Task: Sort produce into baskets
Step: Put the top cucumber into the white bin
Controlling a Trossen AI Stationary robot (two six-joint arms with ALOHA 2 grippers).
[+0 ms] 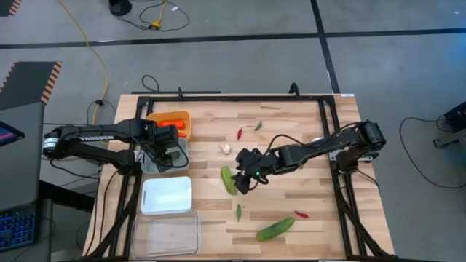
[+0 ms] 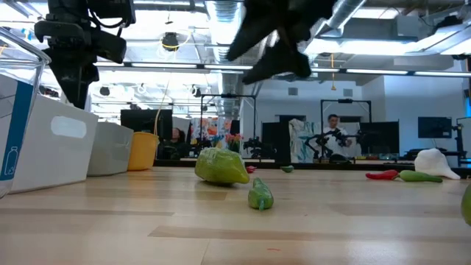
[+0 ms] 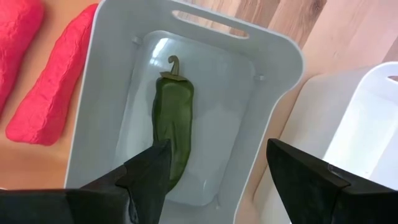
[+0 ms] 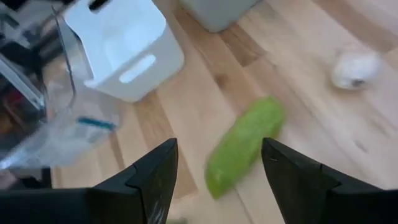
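Note:
My left gripper hangs open over the grey bin. A green pepper lies on that bin's floor, below and between the fingers. Orange carrots lie in the yellow-orange bin. My right gripper is open above the table, just right of a green cucumber. That cucumber lies flat on the wood and shows between the fingers in the right wrist view. In the low view both grippers are raised: the left, and the right over the cucumber.
The white bin and the clear bin stand near the left front. Loose on the wood lie a garlic bulb, a red chili, a green chili, another green chili, a red chili and a second cucumber.

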